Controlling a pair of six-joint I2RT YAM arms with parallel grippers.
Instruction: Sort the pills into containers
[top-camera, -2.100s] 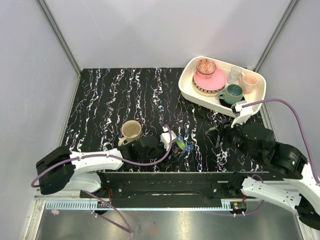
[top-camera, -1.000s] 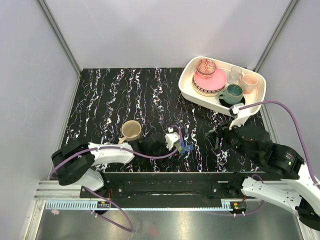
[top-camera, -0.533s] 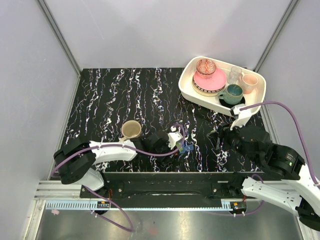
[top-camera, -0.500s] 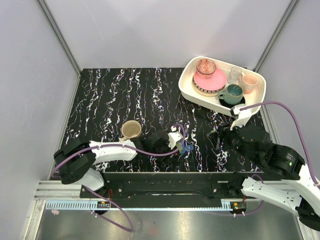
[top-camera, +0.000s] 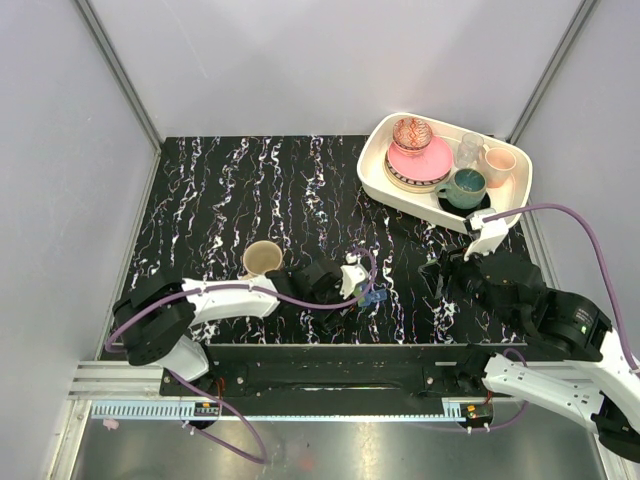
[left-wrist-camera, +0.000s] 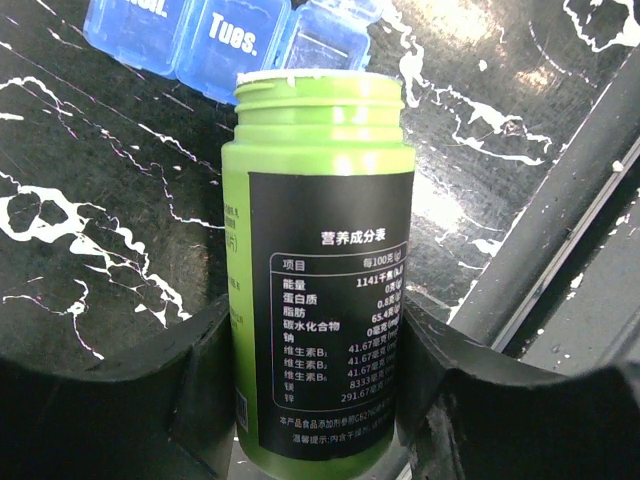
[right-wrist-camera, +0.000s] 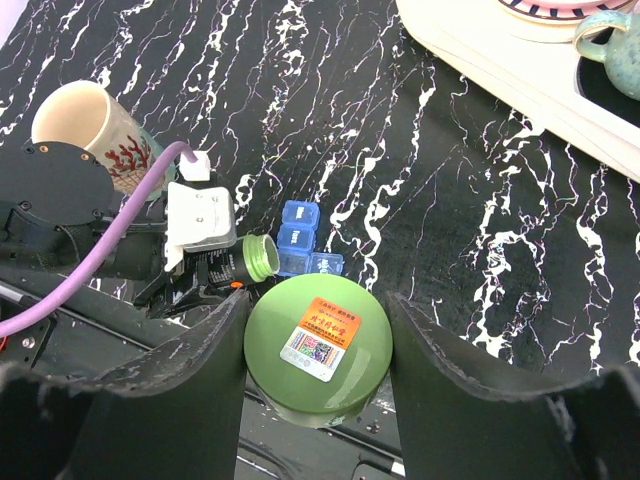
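Observation:
My left gripper (left-wrist-camera: 318, 400) is shut on a green pill bottle (left-wrist-camera: 318, 300) with a black label. The bottle has no cap and is tipped, its open mouth at the blue translucent pill box (left-wrist-camera: 225, 40). The box lies on the black marbled table; one lid reads "Tues." and the end compartment stands open. In the right wrist view the bottle (right-wrist-camera: 245, 258) points at the pill box (right-wrist-camera: 298, 240). My right gripper (right-wrist-camera: 318, 350) is shut on the bottle's green cap (right-wrist-camera: 318, 345), held above the table right of the box. From above, the pill box (top-camera: 370, 297) lies by the left gripper (top-camera: 352, 283).
A beige mug (top-camera: 262, 260) with a red pattern stands left of the left wrist. A cream tray (top-camera: 400, 200) at the back right holds plates, cups and a teal mug. A black rail (top-camera: 330, 355) runs along the table's near edge.
The left arm has moved down and brought the bottle's mouth close to the pill box. The right gripper has stayed nearly still with the cap.

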